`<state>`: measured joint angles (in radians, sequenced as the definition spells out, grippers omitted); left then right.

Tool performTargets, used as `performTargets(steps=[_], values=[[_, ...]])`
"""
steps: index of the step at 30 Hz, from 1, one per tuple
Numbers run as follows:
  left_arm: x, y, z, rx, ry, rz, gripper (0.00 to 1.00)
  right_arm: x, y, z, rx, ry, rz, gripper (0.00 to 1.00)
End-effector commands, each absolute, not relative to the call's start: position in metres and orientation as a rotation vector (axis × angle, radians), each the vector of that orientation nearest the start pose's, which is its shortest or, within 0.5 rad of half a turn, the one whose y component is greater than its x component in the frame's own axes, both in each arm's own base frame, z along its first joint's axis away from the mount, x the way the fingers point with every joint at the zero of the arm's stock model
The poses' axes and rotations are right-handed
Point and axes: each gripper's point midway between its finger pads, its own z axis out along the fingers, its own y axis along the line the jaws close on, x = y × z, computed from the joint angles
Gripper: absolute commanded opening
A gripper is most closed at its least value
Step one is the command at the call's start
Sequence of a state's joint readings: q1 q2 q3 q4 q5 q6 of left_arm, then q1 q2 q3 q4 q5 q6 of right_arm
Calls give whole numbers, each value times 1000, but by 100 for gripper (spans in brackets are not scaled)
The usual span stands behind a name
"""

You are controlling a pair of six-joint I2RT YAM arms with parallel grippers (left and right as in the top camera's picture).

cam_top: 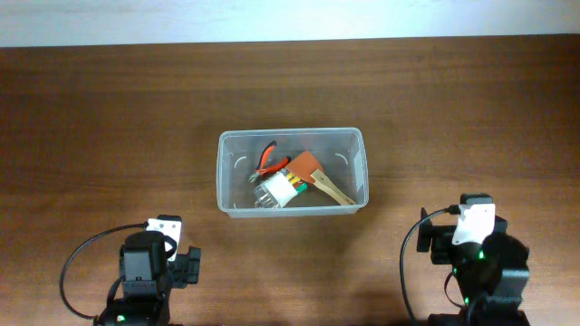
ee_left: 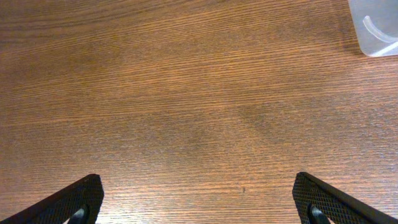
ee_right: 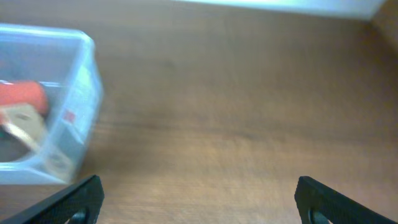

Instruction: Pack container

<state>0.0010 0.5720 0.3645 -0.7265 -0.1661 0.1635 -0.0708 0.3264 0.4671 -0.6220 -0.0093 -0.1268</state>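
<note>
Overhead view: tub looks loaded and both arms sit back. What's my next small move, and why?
Probably just hold both arms back: the clear rectangular plastic container holds red-handled pliers, a small clear battery pack and a wooden-handled brush, nothing loose shows on the wooden table, and left gripper and right gripper are open, empty.

The container (cam_top: 292,135) is a clear, colourless plastic tub with a rectangular shape, rounded corners and a thick rim. It sits upright and lidless around the middle of the bench (cam_top: 109,109), long side running left to right. It's not empty: a small jumble of items (cam_top: 290,181) lies on its floor, centre to right. The right wrist view only gets one end of it, and it's blurry.
</note>
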Motion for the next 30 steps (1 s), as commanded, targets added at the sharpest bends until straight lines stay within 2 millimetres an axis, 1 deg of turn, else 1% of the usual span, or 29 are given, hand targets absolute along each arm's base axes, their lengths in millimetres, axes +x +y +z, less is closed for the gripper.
performTargets(steps=[1, 4, 6, 7, 10, 14, 16, 18, 20, 21, 24, 30], values=[[194, 29, 67, 125, 2508, 280, 99, 208, 0, 195, -106, 1949, -66, 99], [194, 29, 67, 125, 2507, 280, 99, 196, 7, 205, -137, 1864, -46, 99], [194, 29, 67, 125, 2507, 280, 99, 193, 9, 204, -145, 1833, -40, 99], [194, 29, 67, 125, 2507, 280, 99, 195, 10, 201, -148, 1834, -37, 99], [194, 29, 67, 125, 2507, 280, 99, 207, 10, 200, -147, 1784, -41, 99], [194, 29, 67, 125, 2507, 280, 99, 230, 3, 201, -100, 1653, -86, 99], [194, 29, 67, 125, 2507, 280, 99, 238, 1, 197, -86, 1597, -96, 99], [194, 29, 67, 125, 2507, 280, 99, 244, 1, 187, -83, 1561, -95, 99], [194, 29, 67, 125, 2507, 280, 99, 247, 2, 178, -85, 1556, -94, 99], [194, 29, 67, 125, 2508, 280, 99, 247, 2, 170, -89, 1589, -93, 99], [194, 29, 67, 125, 2507, 280, 99, 246, 2, 154, -95, 1652, -90, 99], [194, 29, 67, 125, 2507, 280, 99, 246, 5, 155, -107, 1648, -78, 99]])
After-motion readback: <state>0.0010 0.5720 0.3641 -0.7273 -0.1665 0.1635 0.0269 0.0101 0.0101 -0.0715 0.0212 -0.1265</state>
